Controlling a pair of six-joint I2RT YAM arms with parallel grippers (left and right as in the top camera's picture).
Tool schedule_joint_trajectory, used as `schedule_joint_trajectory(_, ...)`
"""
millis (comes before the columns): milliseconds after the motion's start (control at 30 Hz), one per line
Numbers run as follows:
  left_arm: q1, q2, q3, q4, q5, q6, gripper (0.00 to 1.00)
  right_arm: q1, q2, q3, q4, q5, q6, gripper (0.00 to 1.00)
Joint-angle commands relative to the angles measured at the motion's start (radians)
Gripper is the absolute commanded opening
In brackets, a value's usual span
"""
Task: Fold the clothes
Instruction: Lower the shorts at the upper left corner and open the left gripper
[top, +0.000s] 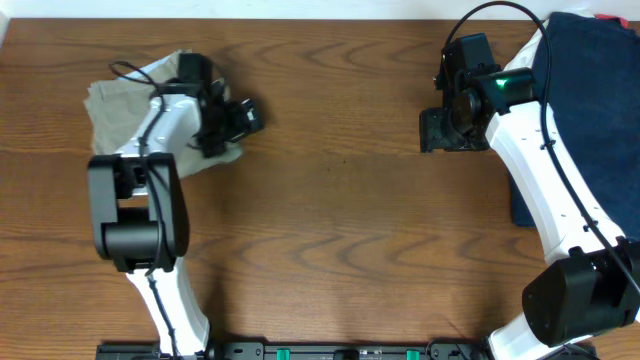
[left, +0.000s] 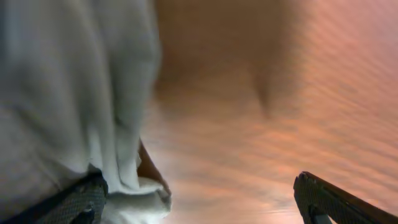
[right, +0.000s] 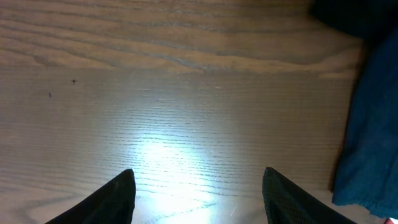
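Khaki shorts (top: 112, 100) lie crumpled at the table's (top: 330, 230) far-left area, partly under the left arm; the left gripper (top: 238, 118) sits at their right edge, jaws spread wide, pale cloth (left: 68, 93) hanging against one finger (left: 84, 202) but not clamped between the two; bare wood grain fills the centre; the right gripper (top: 440, 130) hovers over lit tabletop, fingers (right: 109, 199) well apart and holding nothing; a navy garment (top: 590, 100) lies at the far right, just beside that gripper.
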Motion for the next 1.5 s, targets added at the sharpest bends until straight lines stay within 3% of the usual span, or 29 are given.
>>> schedule_joint_trajectory(0,0.09,0.008,-0.007,-0.061,-0.142,-0.008,0.97,-0.009,-0.019,0.013,0.0,0.007,0.002,0.64)
schedule_joint_trajectory(533,0.3,-0.002,-0.006,-0.069,-0.153,0.027,0.99,-0.008,-0.019,0.013,-0.012,0.006,0.002,0.64)
schedule_joint_trajectory(767,0.217,-0.11,-0.006,-0.071,-0.153,0.153,0.98,-0.01,-0.018,0.012,0.014,0.0,0.002,0.99)
schedule_joint_trajectory(967,0.021,-0.215,-0.006,-0.089,-0.165,0.278,0.98,-0.06,-0.017,0.012,0.088,-0.095,0.001,0.99)
schedule_joint_trajectory(1167,-0.143,-0.218,-0.007,-0.393,-0.197,0.287,0.98,-0.199,-0.016,0.012,0.024,-0.171,-0.037,0.99)
schedule_joint_trajectory(1300,-0.17,-0.218,-0.009,-0.642,-0.243,0.213,0.98,-0.313,-0.016,0.012,-0.145,-0.181,-0.036,0.99)
schedule_joint_trajectory(1467,-0.165,-0.242,-0.018,-0.803,-0.242,0.189,0.98,-0.378,-0.018,0.01,-0.324,-0.18,-0.084,0.99)
